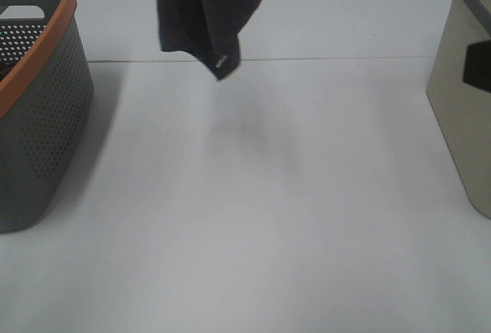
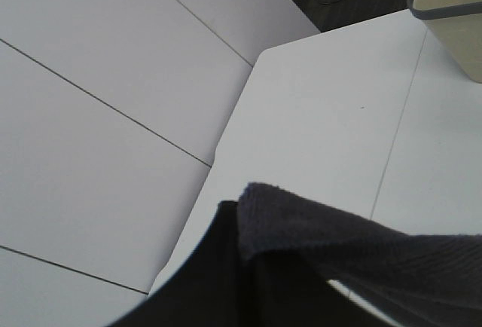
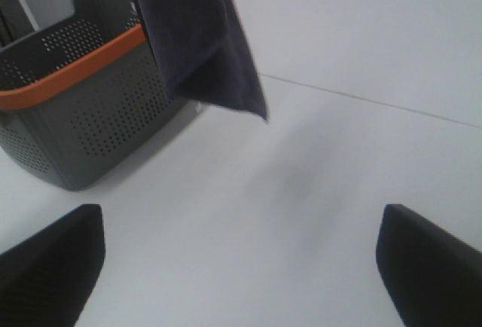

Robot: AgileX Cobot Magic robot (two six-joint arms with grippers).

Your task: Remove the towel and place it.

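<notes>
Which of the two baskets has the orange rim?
The grey perforated basket on the left; the beige basket on the right has a dark rim.

Right gripper [image 3: 237,221] was spread wide and empty, its two dark fingers [image 3: 53,267] far apart with nothing between them. Left gripper was clamped on the towel [image 2: 361,252], its jaws hidden beneath the bunched cloth.

I look over a white counter [image 1: 253,218] with a thin seam [image 1: 322,59] running across its far part. A grey perforated basket [image 1: 42,126] with an orange rim stands at its left side and a beige bin [image 1: 460,110] at its right, well apart.
</notes>
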